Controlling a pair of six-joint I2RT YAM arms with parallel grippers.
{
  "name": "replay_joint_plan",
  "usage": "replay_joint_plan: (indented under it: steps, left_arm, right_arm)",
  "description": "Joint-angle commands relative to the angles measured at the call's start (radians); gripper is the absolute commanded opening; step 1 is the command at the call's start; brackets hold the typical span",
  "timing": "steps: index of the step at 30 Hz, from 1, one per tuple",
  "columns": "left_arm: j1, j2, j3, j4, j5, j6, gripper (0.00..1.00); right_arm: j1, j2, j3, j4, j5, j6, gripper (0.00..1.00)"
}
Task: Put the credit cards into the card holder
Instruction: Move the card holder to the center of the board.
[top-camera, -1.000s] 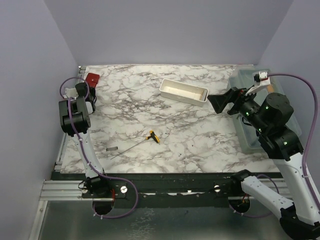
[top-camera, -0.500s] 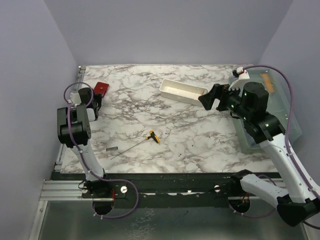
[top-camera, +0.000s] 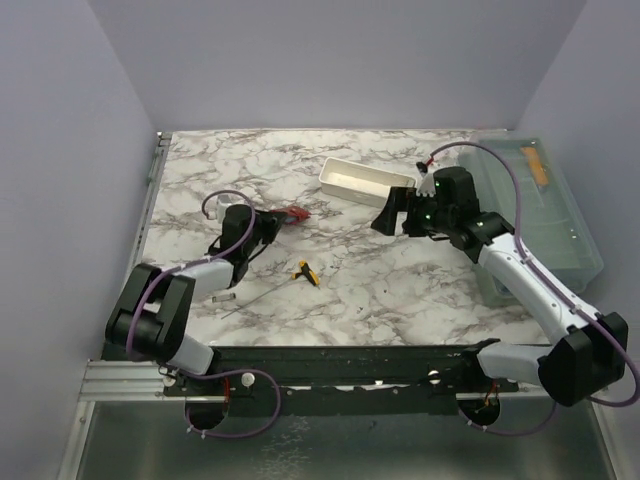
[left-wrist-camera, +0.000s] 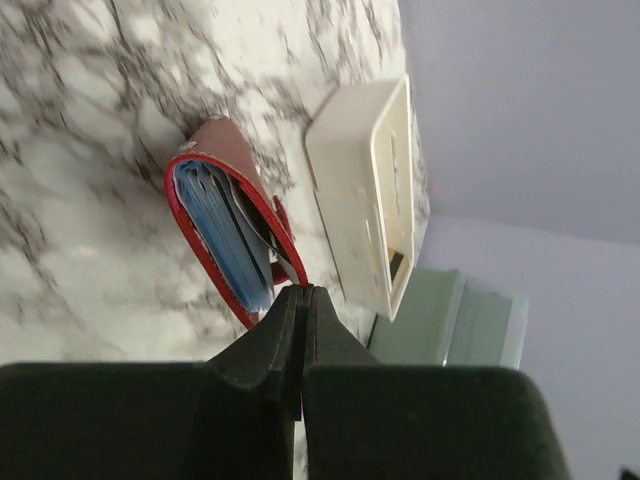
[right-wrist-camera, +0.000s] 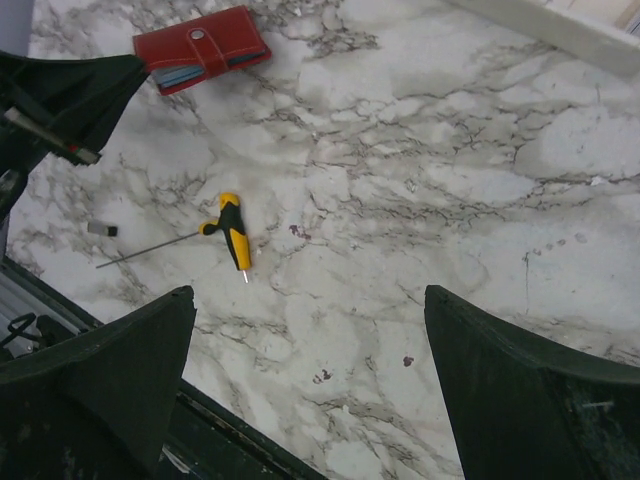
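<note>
Left jaws pinched shut on corner of red card holder, right jaws wide open, empty, well away

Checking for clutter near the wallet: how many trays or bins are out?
2. A white tray at the far middle; a clear lidded bin along the right edge. None looks hidden.

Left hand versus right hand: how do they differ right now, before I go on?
The left hand is shut, its tips pinching an edge of the red card holder; the right hand stands wide open and holds nothing. The left hand is raised a little above the marble table; the right hand hangs higher above it. Both are black.
</note>
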Motion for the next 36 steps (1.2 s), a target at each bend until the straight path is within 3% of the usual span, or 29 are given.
replay_joint_plan:
  steps: [1,11,13,17,18,22,26,28,34,36]
  left_arm:
    - [-0.120,-0.135,-0.100,0.012,-0.109,-0.051,0.00]
    - [-0.420,-0.127,-0.102,0.012,-0.156,-0.068,0.00]
    - [-0.429,-0.097,-0.073,0.007,-0.072,-0.067,0.14]
    - [-0.428,-0.071,-0.060,-0.039,0.124,-0.112,0.80]
    - [-0.428,-0.080,-0.059,-0.073,0.159,-0.109,0.86]
    - [-0.411,-0.179,-0.042,-0.265,0.214,-0.023,0.91]
    - [-0.350,-0.261,0.095,-0.623,0.209,0.190,0.92]
    - [-0.287,-0.271,0.145,-0.673,0.274,0.308,0.92]
    - [-0.067,-0.086,0.367,-0.812,0.578,0.596,0.90]
    - [-0.055,0.008,0.448,-0.848,0.608,0.625,0.89]
  right_arm:
    - [0.036,0.091,-0.028,0.017,0.011,0.069,1.00]
    - [0.071,0.220,-0.119,0.185,-0.005,0.229,1.00]
    - [0.071,0.221,-0.116,0.184,0.020,0.236,1.00]
    - [0.071,0.249,-0.087,0.134,0.102,0.209,1.00]
    - [0.071,0.255,-0.077,0.115,0.124,0.206,0.99]
    - [0.071,0.261,-0.087,0.115,0.157,0.202,0.88]
    - [0.079,0.316,-0.080,0.131,0.103,0.230,0.76]
    - [0.097,0.344,-0.078,0.165,0.075,0.257,0.73]
    - [0.135,0.440,-0.056,0.273,0.025,0.331,0.72]
    - [0.135,0.474,-0.057,0.315,0.015,0.355,0.61]
